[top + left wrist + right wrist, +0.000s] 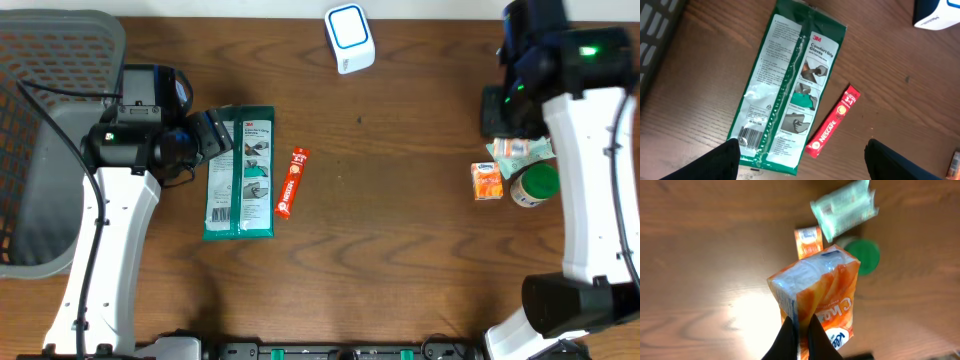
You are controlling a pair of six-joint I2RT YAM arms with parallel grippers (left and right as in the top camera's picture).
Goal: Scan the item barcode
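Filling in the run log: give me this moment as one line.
left gripper: open over gloves pack | right gripper: shut on orange packet, held aloft | scanner: apart from both arms

The table [400,250] is brown with darker wavy grain. The glove pack [240,172] is dark green, with a white printed panel along one half, a black barcode on white at one end, and small grey and green pictures. Just right of it, the sachet [291,183] is red with white lettering. Up and right of the glove pack, the scanner [349,38] is white with a blue ring. Left of it, the basket [50,60] is grey mesh. Far right of it are a small orange box [486,181], a green lid [538,183] and a pale mint packet [525,149]. The orange pack [817,300] has a whitish top and a blue-and-white logo.
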